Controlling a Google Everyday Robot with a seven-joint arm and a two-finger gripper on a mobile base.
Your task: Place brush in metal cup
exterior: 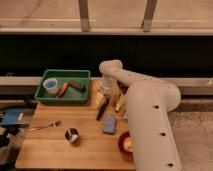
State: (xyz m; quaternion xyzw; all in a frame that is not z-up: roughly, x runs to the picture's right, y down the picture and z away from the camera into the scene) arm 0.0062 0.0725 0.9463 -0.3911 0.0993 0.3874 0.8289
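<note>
The brush [102,109], slim and black, lies on the wooden table [55,150] near its back middle, pointing away from me. The metal cup [72,134], small and shiny with a dark inside, stands on the table at the front left, well apart from the brush. My gripper [105,93] hangs from the white arm [150,115] at the far end of the brush, just right of the green tray. I cannot tell if it touches the brush.
A green tray [46,96] at the back left holds a pale blue plastic cup [50,86], an orange item and a dark item. A silver fork [45,126] lies left of the metal cup. A blue sponge [110,125], a banana [120,103] and a red bowl [123,145] lie near the arm.
</note>
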